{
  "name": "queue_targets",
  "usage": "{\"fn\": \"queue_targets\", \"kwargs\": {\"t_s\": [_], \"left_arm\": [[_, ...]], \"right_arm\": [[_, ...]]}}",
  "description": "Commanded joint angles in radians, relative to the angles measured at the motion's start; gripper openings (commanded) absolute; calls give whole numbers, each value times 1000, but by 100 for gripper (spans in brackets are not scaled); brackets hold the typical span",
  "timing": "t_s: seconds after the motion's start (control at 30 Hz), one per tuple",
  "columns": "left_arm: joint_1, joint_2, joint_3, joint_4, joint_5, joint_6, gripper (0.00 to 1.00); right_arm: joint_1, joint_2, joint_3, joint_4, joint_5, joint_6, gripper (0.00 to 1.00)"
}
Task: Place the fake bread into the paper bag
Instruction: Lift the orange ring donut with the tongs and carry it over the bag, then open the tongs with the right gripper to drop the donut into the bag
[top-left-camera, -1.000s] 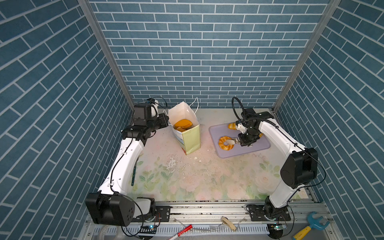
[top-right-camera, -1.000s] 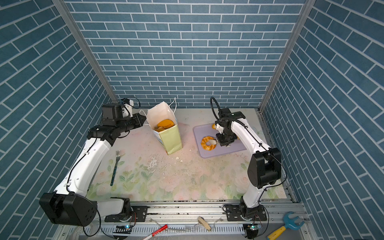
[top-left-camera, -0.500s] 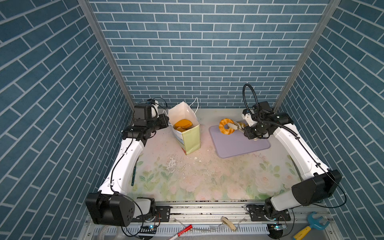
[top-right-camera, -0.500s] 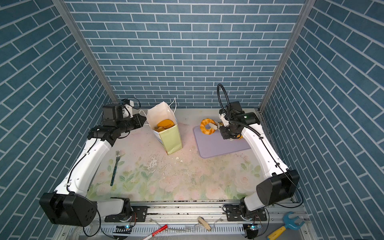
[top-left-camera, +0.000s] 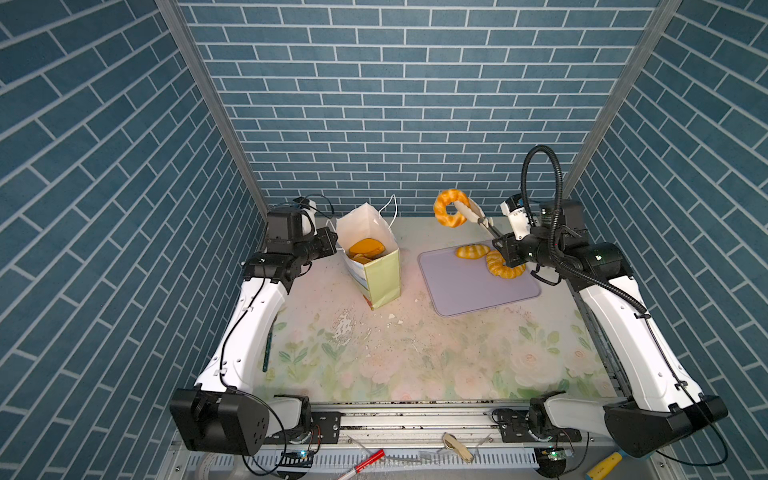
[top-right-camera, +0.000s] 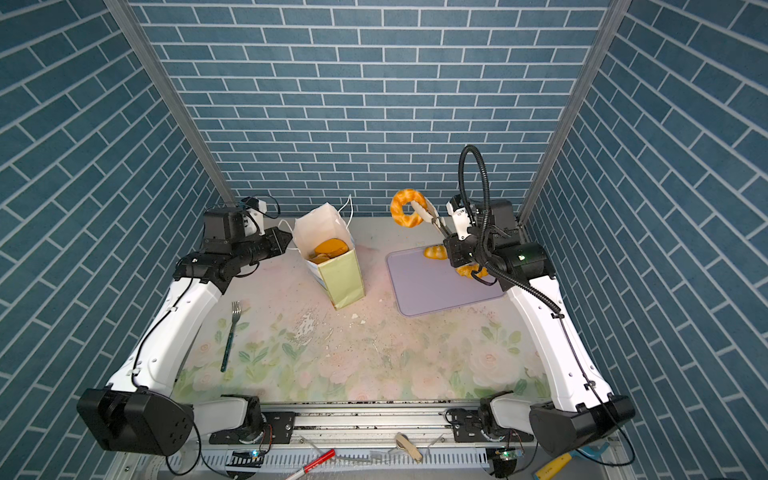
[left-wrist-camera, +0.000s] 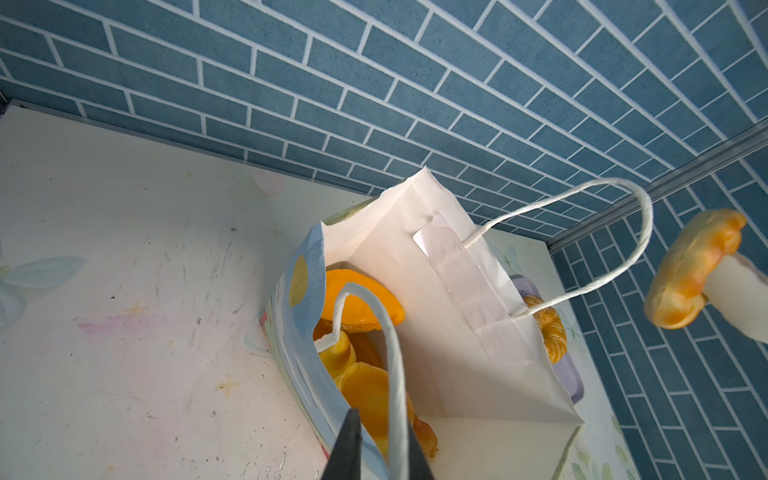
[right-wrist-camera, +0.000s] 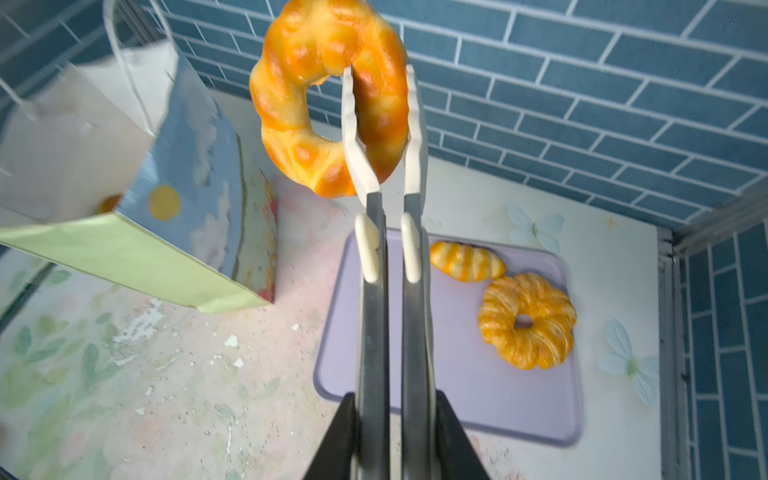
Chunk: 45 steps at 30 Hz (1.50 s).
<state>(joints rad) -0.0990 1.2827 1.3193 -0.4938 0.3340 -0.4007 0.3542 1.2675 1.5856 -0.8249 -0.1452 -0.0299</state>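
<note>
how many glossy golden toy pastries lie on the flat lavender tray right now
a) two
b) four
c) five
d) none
a: only a striped oval bun and a twisted ring pastry rest on the lavender tray. The other ring doughnut hangs in the white-tipped tongs, clear of the tray.

On my feed the doughnut (right-wrist-camera: 278, 104) looks like glossy moulded plastic, and the tongs (right-wrist-camera: 372, 316) have dull grey metal arms with smooth off-white plastic tips. The paper bag (left-wrist-camera: 457, 332) is matt paper, plain white inside, with a twisted paper cord handle (left-wrist-camera: 397, 395). The tray (right-wrist-camera: 478, 395) reads as smooth matt plastic, while the table (right-wrist-camera: 166, 395) covering is scuffed and flaking.
</note>
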Motion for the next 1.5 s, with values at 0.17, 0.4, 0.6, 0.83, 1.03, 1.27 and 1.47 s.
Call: {"fn": "queue_targets", "kwargs": {"t_s": [0.17,0.4,0.6,0.83,1.03,1.27,1.47], "left_arm": [[-7,-12,-17,31,-2,-16,15],[-8,-27,-29,32,-4,-21,16],[-8,-40,-42,31,-7,-20,16],[-8,-48,-47,27,-12,-17,15],[-8,-45,-54,31,-12,-18,16],[-8,-40,-57,37,-14,-24,16],[-8,-34,-52,39,-16,-27,15]], "right_arm": [[60,16,102,228,-177,-33,21],[214,150,260,188,-157,-161,21],[288,253,335,161,-163,-206,21],[354,362,380,61,-72,-269,22],[385,423,406,-5,7,-304,23],[398,452,442,-33,47,-321,40],[398,423,438,12,47,-314,43]]}}
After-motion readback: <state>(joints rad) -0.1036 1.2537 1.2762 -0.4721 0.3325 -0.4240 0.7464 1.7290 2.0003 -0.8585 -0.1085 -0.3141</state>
